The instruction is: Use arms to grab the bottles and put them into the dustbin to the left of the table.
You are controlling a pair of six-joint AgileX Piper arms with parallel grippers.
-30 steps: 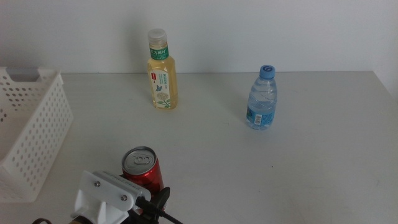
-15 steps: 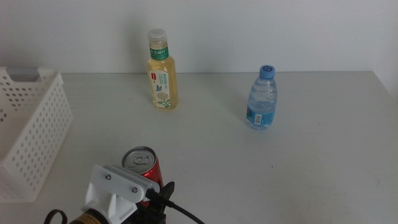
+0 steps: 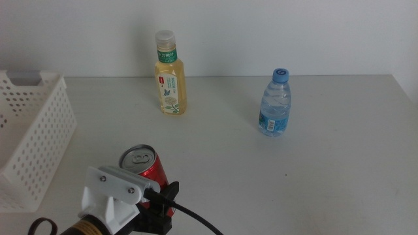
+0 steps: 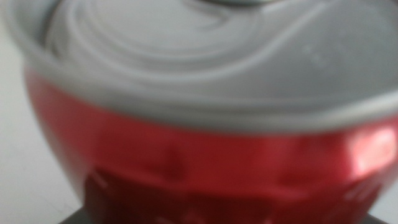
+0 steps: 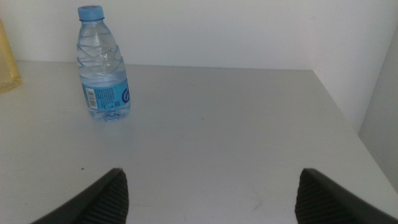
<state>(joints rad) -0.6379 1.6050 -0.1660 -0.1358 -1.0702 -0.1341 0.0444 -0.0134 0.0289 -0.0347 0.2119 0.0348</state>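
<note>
The red soda can (image 3: 145, 168) is at the near left of the table (image 3: 274, 176), tilted a little and held between the black jaws of my left gripper (image 3: 160, 197), whose white housing (image 3: 111, 194) shows at the bottom edge. The can fills the left wrist view (image 4: 205, 155), blurred, and hides the jaws there. The yellow tea bottle (image 3: 170, 75) stands upright at the back. The blue-capped water bottle (image 3: 275, 104) stands at the right middle and also shows in the right wrist view (image 5: 104, 65). My right gripper (image 5: 211, 193) is open and empty, well short of the water bottle.
The white perforated dustbin (image 3: 32, 130) stands at the table's left edge, left of the can. A pale wall runs behind the table's far edge. The table's right edge shows in the right wrist view (image 5: 348, 124).
The can's top has shifted left and a little up and now tilts. The left arm's white housing has moved slightly left with it. Both bottles stand where they were.
</note>
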